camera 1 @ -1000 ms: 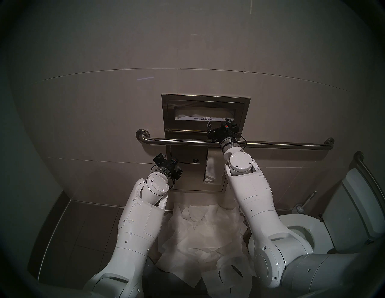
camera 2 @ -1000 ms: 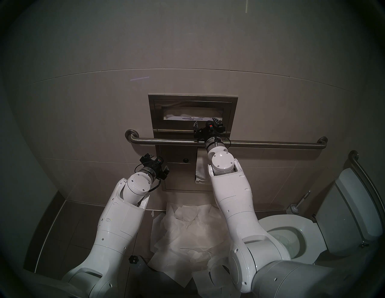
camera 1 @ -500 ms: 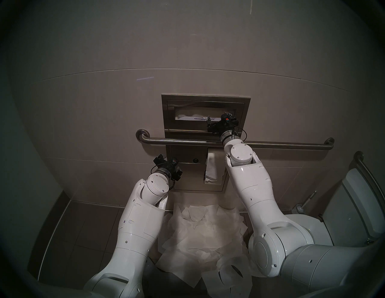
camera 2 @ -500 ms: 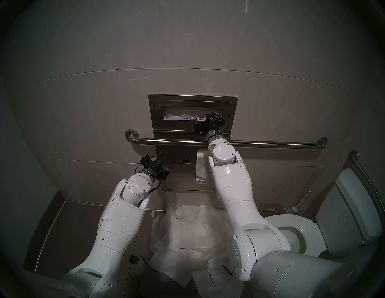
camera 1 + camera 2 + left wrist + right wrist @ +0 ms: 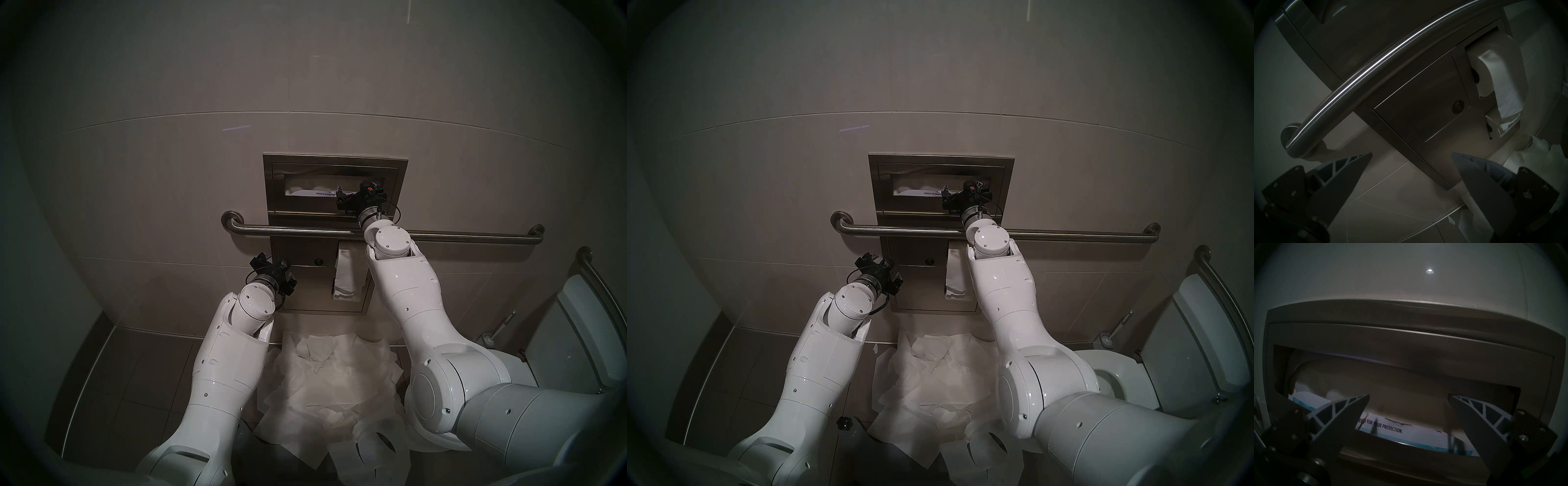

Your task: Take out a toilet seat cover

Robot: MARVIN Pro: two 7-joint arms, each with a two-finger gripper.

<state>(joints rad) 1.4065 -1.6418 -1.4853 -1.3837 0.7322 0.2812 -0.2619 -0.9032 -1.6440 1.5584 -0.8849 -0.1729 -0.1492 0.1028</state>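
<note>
The toilet seat covers are thin white tissue folded inside the slot of a steel wall dispenser, behind a torn printed card reading "FOR YOUR PROTECTION". My right gripper is open, its fingertips at the right half of the slot, with the tissue just ahead between them; it holds nothing. It also shows in the head view, above the grab bar. My left gripper is open and empty, lower left by the dispenser's lower panel.
A steel grab bar runs across the dispenser under my right wrist. Toilet paper rolls sit in the lower right recess. Several loose tissue sheets lie on the floor. A toilet and a brush stand at the right.
My right gripper has risen from the slot's lower edge and pushed forward into the slot opening, still open. The left arm has not moved.
</note>
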